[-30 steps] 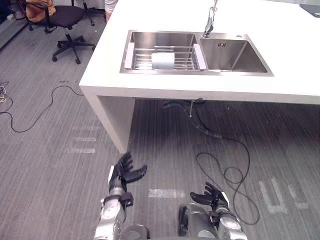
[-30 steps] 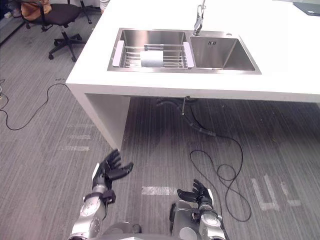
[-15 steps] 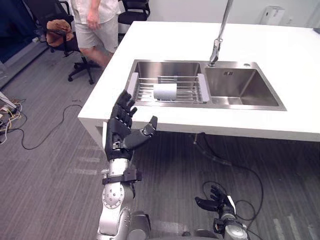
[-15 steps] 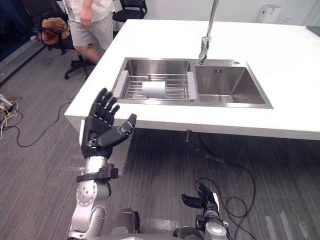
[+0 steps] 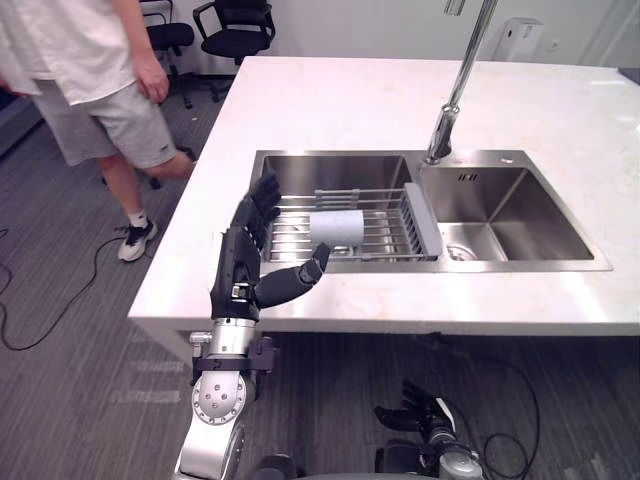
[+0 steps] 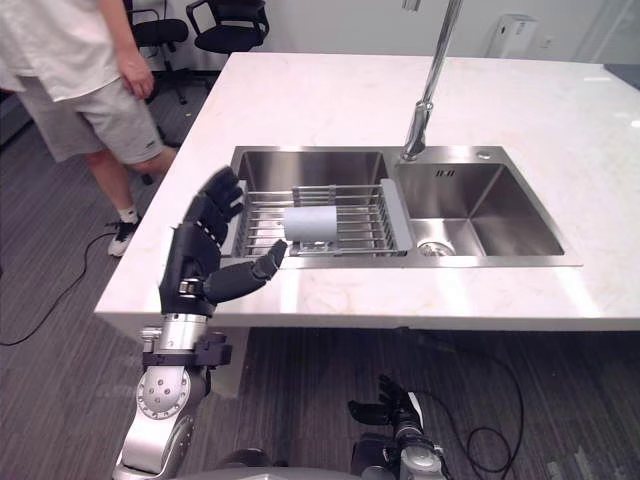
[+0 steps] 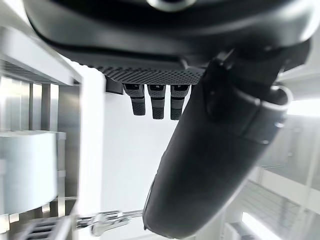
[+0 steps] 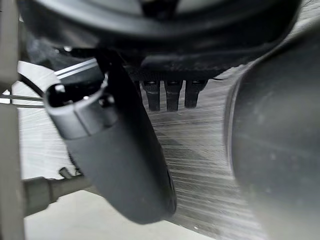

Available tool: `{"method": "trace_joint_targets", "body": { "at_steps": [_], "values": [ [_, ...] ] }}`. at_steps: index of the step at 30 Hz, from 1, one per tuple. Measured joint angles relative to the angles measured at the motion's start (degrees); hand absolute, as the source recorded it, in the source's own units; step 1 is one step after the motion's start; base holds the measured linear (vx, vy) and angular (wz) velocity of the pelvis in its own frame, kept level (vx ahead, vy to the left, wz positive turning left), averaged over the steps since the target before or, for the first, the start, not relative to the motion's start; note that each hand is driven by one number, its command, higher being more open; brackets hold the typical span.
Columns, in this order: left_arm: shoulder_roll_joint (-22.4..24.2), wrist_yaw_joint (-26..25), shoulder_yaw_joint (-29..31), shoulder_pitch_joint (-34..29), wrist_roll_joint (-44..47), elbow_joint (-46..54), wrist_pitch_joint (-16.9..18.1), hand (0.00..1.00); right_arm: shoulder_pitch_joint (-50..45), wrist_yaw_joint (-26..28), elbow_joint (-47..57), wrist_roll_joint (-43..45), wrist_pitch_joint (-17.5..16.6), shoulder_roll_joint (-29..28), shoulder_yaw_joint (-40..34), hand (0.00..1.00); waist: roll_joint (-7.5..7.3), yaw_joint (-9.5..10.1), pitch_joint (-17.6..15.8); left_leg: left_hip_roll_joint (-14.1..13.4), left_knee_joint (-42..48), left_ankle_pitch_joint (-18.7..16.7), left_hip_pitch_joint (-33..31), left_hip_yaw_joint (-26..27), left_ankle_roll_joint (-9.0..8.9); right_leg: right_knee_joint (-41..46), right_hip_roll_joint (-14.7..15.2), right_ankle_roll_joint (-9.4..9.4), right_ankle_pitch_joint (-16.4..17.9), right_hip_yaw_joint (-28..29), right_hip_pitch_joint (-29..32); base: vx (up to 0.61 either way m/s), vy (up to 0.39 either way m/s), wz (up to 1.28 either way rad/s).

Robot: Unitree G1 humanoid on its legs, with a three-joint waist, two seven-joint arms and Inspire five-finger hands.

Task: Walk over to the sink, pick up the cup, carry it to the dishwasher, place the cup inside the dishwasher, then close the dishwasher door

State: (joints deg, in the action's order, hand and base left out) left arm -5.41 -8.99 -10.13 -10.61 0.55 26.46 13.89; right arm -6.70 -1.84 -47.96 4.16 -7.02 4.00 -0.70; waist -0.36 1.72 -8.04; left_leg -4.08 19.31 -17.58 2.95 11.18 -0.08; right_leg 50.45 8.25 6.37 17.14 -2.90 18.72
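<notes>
Fingers: the fingers (image 5: pixel 263 197) of the left hand (image 5: pixel 240 270) are spread and empty, raised at the table (image 5: pixel 330 100) edge; the right hand (image 5: pixel 425 418) hangs low, relaxed and empty.
Cup (image 5: pixel 335 228): plain white, lying on its side on the wire rack (image 5: pixel 385 215) across the left basin of the sink (image 5: pixel 540 215).
Handling: probably light, stiff, smooth and apt to roll; wrap round its middle.

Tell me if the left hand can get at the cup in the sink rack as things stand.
Probably yes. The open left hand is raised at the near edge of the counter, beside the rack, and the cup lies on its side on the rack with nothing covering it.
</notes>
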Motion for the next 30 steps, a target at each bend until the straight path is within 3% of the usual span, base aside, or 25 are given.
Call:
{"method": "trace_joint_targets", "body": {
  "at_steps": [2,3,4,5,7,9,10,11,13,14,15,18,21,25,30],
  "values": [
    [0.26,-0.74,0.56,0.58,-0.69,0.15,0.08,0.90,-0.84,0.47,1.05,-0.01,-0.05,0.00,0.00,0.90,-0.78,-0.14,0.43,-1.48,0.62,-1.18,1.30,-0.86,-1.86,-9.21,-0.53,-1.70,-0.12,-1.68,1.43,0.33,-0.275,0.20],
    [0.18,-0.95,1.02,0.60,-1.06,0.15,0.07,0.90,-1.14,0.53,1.09,-0.03,-0.04,-0.14,0.09,0.90,-1.57,-0.17,0.86,-1.52,1.64,-2.35,1.37,-1.13,-3.49,-16.42,-0.54,-3.30,-4.37,-1.83,1.00,0.34,-0.282,0.24],
    [1.03,-1.00,1.62,0.74,-2.90,-1.27,-0.24,0.90,-1.29,0.57,0.27,-0.05,-0.06,0.55,-0.04,0.90,0.51,-0.56,0.72,-3.53,2.58,-3.54,1.79,-2.64,-4.87,-16.49,-2.04,-4.87,-6.23,-3.71,-0.68,0.38,-0.316,0.21],
    [2.06,-0.60,1.74,0.74,-4.12,-2.15,-0.86,0.90,-1.31,0.51,-0.37,-0.02,-0.03,1.50,-0.41,0.90,1.68,-0.41,1.45,-4.67,1.93,-2.59,2.02,-3.18,-4.53,-17.12,-3.26,-5.93,-5.54,-4.46,-1.21,0.38,-0.305,0.15],
    [2.46,-0.17,1.59,1.16,-5.10,-2.29,-1.15,0.90,-1.64,0.55,-0.27,0.11,-0.03,2.11,-1.04,0.90,2.20,-0.96,1.45,-5.87,3.33,-0.38,1.70,-3.74,-5.30,-18.83,-3.93,-6.80,-4.64,-6.02,-3.09,0.27,-0.245,0.26],
    [2.43,0.70,1.40,2.08,-5.07,-2.41,-1.41,0.90,-3.10,0.47,0.60,0.82,0.00,2.41,-1.67,0.90,2.74,-0.96,0.81,-8.64,13.94,1.97,-1.63,-3.82,-7.30,-22.34,-5.32,-7.32,-4.41,-7.52,-7.91,0.21,-0.201,0.34],
    [2.39,0.75,1.41,2.24,-5.02,-2.39,-1.40,0.90,-4.42,0.43,1.93,1.23,-0.04,2.55,-1.67,0.90,2.56,-0.61,0.71,-10.35,22.51,2.56,-4.62,-3.76,-7.53,-24.24,-5.63,-7.80,-4.16,-8.09,-11.13,0.15,-0.110,0.11],
    [2.40,1.03,1.28,2.26,-5.01,-2.29,-1.33,0.90,-5.89,0.36,3.28,1.27,-0.15,2.81,-1.69,0.90,2.39,-0.03,0.81,-11.20,26.99,1.89,-7.11,-2.87,-6.64,-25.82,-5.82,-8.22,-3.88,-8.37,-13.39,0.13,-0.077,0.07],
    [2.24,1.63,1.34,2.44,-5.03,-1.48,-1.04,0.90,-6.42,0.38,3.90,1.30,-0.16,3.20,-1.72,0.90,2.79,0.49,1.45,-10.96,25.90,0.89,-10.47,-1.86,-4.89,-27.13,-5.82,-8.78,-3.45,-8.29,-14.78,0.10,0.010,-0.02],
    [2.06,1.80,1.33,2.90,-5.04,-1.29,-0.61,0.90,-6.15,0.44,3.79,1.30,-0.14,3.32,-1.80,0.90,3.04,0.78,1.59,-10.23,20.21,1.04,-11.65,-1.72,-4.02,-27.40,-5.84,-8.18,-3.50,-8.10,-14.76,0.12,0.090,-0.05],
    [1.94,1.84,1.28,3.17,-5.07,-1.31,-0.60,0.90,-6.07,0.46,3.74,1.31,-0.15,3.42,-1.82,0.90,3.27,0.78,1.69,-9.51,15.66,3.18,-11.75,-1.91,-2.89,-27.42,-6.05,-7.52,-3.56,-7.98,-14.65,0.11,0.108,-0.09],
    [-0.41,2.34,1.35,4.31,-5.73,-3.28,-1.05,0.90,-4.99,1.21,1.45,1.30,-0.11,2.15,-1.78,0.90,2.50,0.86,2.95,-6.58,4.29,4.12,-8.81,-2.94,-4.80,-29.84,-5.55,-5.09,-5.68,-6.61,-13.89,0.15,0.101,-0.05],
    [-2.92,3.54,0.64,5.60,-7.94,-6.78,-2.48,0.90,-5.43,1.61,0.82,1.29,-0.04,1.87,-2.52,0.90,2.28,0.57,3.05,-4.88,0.14,5.63,-5.47,-2.62,-4.10,-33.39,-4.78,-4.37,-6.84,-5.18,-16.86,0.08,0.081,0.03],
    [-7.02,6.25,-3.12,7.72,-11.83,-6.85,-2.71,0.90,-5.21,1.89,-1.15,1.25,-0.06,1.81,-2.51,0.90,1.43,0.48,3.99,-3.01,-6.72,8.80,-2.66,-2.23,-3.97,-36.10,-4.10,-4.11,-8.05,-4.35,-17.58,0.02,0.025,0.02],
    [-10.45,8.97,-5.73,10.73,-15.62,-8.57,-2.14,0.90,-5.01,2.49,-1.72,1.31,-0.08,1.98,-2.55,0.90,1.46,-0.10,4.32,-2.80,-13.16,12.18,-0.40,-1.46,-4.37,-39.06,-4.98,-4.53,-10.28,-3.40,-17.65,-0.03,-0.018,-0.13]
  ]
}}
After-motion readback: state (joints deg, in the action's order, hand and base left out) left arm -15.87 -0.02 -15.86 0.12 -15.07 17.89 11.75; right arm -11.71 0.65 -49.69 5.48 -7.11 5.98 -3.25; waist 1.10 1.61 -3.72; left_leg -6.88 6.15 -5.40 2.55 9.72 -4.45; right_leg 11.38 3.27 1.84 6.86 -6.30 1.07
